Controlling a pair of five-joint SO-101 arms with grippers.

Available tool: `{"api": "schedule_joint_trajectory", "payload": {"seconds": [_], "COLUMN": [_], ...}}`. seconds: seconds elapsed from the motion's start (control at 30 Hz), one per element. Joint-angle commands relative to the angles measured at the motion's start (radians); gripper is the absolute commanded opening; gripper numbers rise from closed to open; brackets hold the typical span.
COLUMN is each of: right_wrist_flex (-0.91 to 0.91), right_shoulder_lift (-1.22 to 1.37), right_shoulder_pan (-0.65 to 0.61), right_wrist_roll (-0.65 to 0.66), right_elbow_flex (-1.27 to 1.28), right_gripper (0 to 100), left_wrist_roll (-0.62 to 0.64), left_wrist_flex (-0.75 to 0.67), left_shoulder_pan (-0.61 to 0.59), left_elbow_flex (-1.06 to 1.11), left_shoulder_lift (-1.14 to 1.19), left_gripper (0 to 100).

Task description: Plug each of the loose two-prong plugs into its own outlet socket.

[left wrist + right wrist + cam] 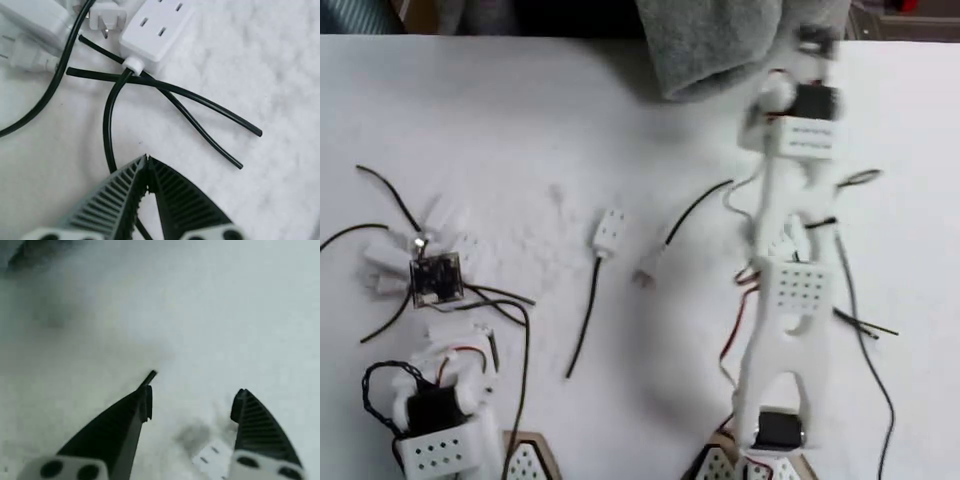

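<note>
Nothing looks plugged in yet: ahead of the closed left gripper (146, 172), a loose plug (106, 21) lies beside an empty outlet (157, 25); the right gripper (193, 399) hangs open.

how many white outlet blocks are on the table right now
3 that I can tell: one outlet block lies alone mid-table, one lies partly behind the right arm, another sits in the pile on the left, just ahead of the left claw. That pile may hide more.
</note>
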Motion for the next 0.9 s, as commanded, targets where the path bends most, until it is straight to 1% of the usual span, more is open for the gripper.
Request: {"api": "schedule_joint_trajectory", "payload": {"seconds": [0.0, 0.07, 0.17, 0.27, 0.5, 0.6, 0.77, 0.87], "right_wrist_flex": [0.005, 0.001, -0.001, -0.001, -0.062, -0.065, -0.019, 0.002], "right_shoulder_lift": [-0.013, -0.013, -0.013, -0.001, 0.124, 0.137, 0.145, 0.147], "right_shoulder_pan": [-0.182, -0.243, -0.285, -0.283, -0.271, -0.269, -0.269, -0.269], "right_wrist_roll": [-0.028, -0.041, -0.095, -0.126, -0.13, -0.124, -0.124, -0.124], "right_elbow_flex": [0.135, 0.192, 0.23, 0.23, 0.222, 0.19, 0.044, 0.021], "right_gripper": [26.9, 26.9, 26.9, 26.9, 26.5, 20.0, 1.3, 3.3], "left_wrist_roll": [0.006, 0.006, 0.006, 0.006, 0.006, 0.006, 0.006, 0.006], "left_wrist_flex": [-0.002, -0.002, -0.002, -0.002, -0.002, -0.002, -0.002, -0.002], "left_shoulder_pan": [-0.007, -0.007, -0.007, -0.007, -0.007, -0.007, -0.007, -0.007], "left_elbow_flex": [-0.002, -0.002, -0.002, -0.002, -0.002, -0.002, -0.002, -0.002], "left_shoulder_lift": [-0.001, -0.001, -0.001, -0.001, -0.001, -0.001, -0.001, -0.001], "left_gripper": [2, 2, 2, 2, 2, 2, 2, 2]}}
